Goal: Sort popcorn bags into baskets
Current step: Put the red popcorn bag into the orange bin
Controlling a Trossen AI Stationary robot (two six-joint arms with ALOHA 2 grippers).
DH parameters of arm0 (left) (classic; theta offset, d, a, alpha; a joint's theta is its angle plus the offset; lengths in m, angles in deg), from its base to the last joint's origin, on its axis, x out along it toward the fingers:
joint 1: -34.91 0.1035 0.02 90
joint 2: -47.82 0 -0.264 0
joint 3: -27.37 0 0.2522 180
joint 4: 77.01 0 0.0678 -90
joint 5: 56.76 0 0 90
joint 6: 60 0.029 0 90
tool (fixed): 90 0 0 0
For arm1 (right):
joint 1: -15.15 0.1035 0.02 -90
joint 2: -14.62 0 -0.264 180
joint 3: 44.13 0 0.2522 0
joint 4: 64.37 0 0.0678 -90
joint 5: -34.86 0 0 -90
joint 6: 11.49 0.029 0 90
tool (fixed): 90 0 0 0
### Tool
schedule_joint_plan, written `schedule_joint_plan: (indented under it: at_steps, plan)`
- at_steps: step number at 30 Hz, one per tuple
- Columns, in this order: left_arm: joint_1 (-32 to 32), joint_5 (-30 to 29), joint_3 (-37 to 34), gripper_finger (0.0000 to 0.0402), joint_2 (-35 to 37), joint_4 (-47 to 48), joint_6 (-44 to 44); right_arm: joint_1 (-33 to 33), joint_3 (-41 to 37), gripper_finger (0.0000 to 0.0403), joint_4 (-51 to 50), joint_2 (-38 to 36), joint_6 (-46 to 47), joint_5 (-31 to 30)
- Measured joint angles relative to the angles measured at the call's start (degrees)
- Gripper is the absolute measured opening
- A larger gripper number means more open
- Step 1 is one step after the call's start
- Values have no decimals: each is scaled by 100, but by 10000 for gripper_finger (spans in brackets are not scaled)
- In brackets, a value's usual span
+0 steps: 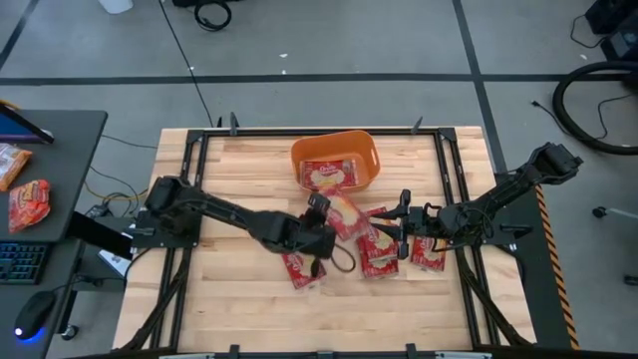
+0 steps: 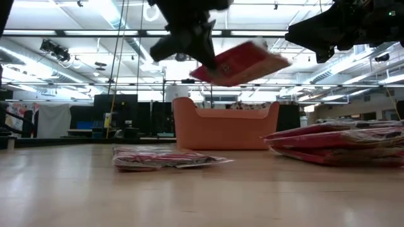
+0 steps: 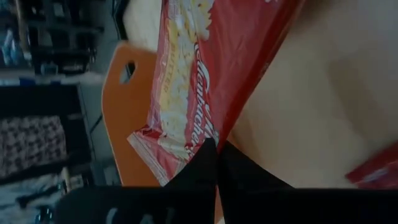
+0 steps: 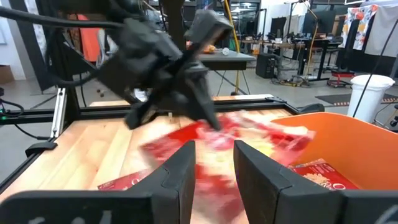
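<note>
My left gripper (image 1: 324, 215) is shut on a red popcorn bag (image 1: 346, 214) and holds it in the air just near of the orange basket (image 1: 336, 150). The low view shows this bag (image 2: 243, 63) well above the table, higher than the basket's rim (image 2: 225, 107). One bag (image 1: 329, 176) lies inside the basket. Four more bags lie flat on the table (image 1: 304, 269) (image 1: 379, 251) (image 1: 429, 251). My right gripper (image 1: 399, 214) is open and hovers to the right of the held bag, above the right-hand bags, touching nothing. My left gripper pinches the bag between its two shut fingers at the sealed short end, near a corner (image 3: 189, 149). The fingers (image 2: 203, 50) come down slanting from above on the left. The bag is lifted clear of the table, tilted, and reaches out from the fingers toward my right gripper.
The table's near edge is bare wood. A black frame rail (image 1: 454, 179) runs along the table's sides. A side desk on the left carries two other packets (image 1: 28, 204) and a keyboard (image 1: 20, 261).
</note>
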Motion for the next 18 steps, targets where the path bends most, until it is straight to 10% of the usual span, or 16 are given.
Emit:
schedule_joint_plan:
  at_steps: [18]
  plan:
    - [2247, 1025, -355, 22, -34, -545, -2371, 0, 0, 115, 30, 0, -22, -46]
